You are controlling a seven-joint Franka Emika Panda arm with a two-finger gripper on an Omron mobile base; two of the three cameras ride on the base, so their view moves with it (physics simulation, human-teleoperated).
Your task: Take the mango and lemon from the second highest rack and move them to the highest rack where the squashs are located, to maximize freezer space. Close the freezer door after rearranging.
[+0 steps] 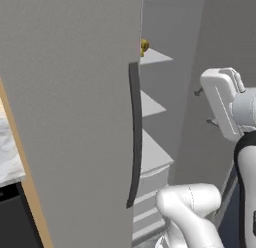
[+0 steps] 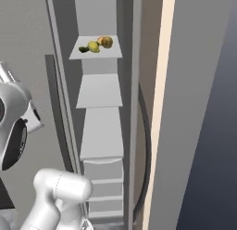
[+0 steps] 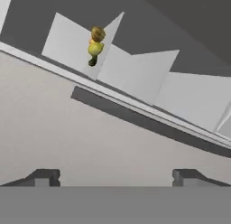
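The freezer door [image 1: 70, 117] stands partly open, with the closed left door's dark curved handle [image 1: 134, 137] toward me. On the highest rack [image 2: 111, 54] lie the yellow-green lemon [image 2: 94, 47], a small dark item [image 2: 83, 49] and an orange-to-olive round lump [image 2: 105, 41]; I cannot tell mango from squash there. The second highest rack [image 2: 99, 91] is bare. In the hand view the lemon [image 3: 95, 48] sits below a brownish ball [image 3: 98, 34], beyond the door's handle [image 3: 149, 121]. My gripper [image 3: 116, 178] is open and holds nothing, well short of the door face. The hand [image 1: 225, 102] hangs right of the handle.
A third shelf [image 2: 102, 136] and drawer fronts [image 2: 104, 187] lie below. The open freezer door [image 1: 225, 32] stands right of the opening, and a pale wood cabinet edge [image 2: 159, 108] with another curved handle [image 2: 147, 145] beside it. A marble counter [image 1: 7, 152] is at far left.
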